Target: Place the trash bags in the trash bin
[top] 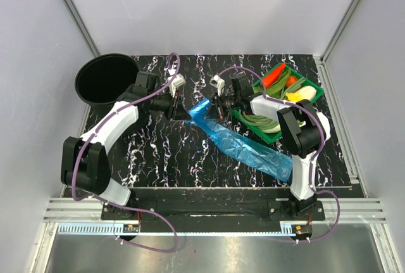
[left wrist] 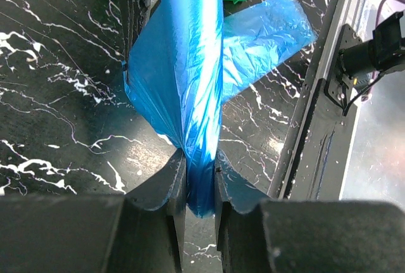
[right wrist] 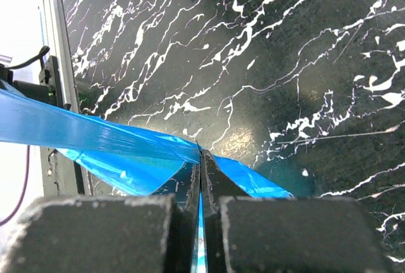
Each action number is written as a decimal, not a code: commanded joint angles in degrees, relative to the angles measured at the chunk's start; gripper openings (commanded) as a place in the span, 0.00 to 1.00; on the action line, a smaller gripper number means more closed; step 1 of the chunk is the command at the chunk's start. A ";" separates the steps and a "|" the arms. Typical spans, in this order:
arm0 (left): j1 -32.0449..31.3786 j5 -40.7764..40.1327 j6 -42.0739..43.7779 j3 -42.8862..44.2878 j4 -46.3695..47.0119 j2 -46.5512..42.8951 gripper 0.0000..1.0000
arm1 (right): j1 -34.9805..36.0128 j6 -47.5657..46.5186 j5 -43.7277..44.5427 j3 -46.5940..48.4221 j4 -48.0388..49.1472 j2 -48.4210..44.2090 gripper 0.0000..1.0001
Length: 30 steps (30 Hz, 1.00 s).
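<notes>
Well, both arms have the same trash bag [top: 247, 149] right now. The left end effector [left wrist: 196, 184] is pinched on a thick, bunched-up fold of it. The right end effector [right wrist: 201, 159] is closed tight on just a thin edge of the film. The bag hangs between them over the middle of the table [top: 158, 152], and its long tail lies flat on the table, running toward the near right corner.

The trash bin [top: 104, 80] stands at the far left corner, well apart from the bag, so the bag has a long way to go.

A few things could go wrong. The film is thin and slippery – it could slide out of the right pinch, which grips so little. If the arms pull apart too hard, the bag could tear. The tail may drag and snag; it looks close to the green tray [top: 318, 90], though I cannot tell if they touch. And a long tail can flop over the bin's rim and stay outside – or the left arm, already beside the bin, could bump it.
</notes>
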 commanded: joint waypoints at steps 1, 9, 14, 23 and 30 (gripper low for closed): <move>0.96 6.80 -2.97 1.37 6.62 -6.08 0.00 | -3.72 1.66 11.36 -1.22 -4.73 3.11 0.00; 0.70 8.12 -2.36 -1.88 9.34 -6.34 0.00 | -4.60 4.84 8.72 0.36 -4.39 5.04 0.00; 0.61 5.67 1.94 -0.22 3.99 -2.83 0.13 | -4.16 -0.60 10.04 0.53 -7.79 2.58 0.00; -1.67 -15.41 0.81 0.93 0.55 2.79 0.00 | -1.79 -8.79 16.90 -0.07 -14.05 -1.64 0.00; -2.03 -16.59 -0.43 -1.80 4.68 5.70 0.00 | -0.73 -7.83 15.77 0.80 -14.05 0.38 0.00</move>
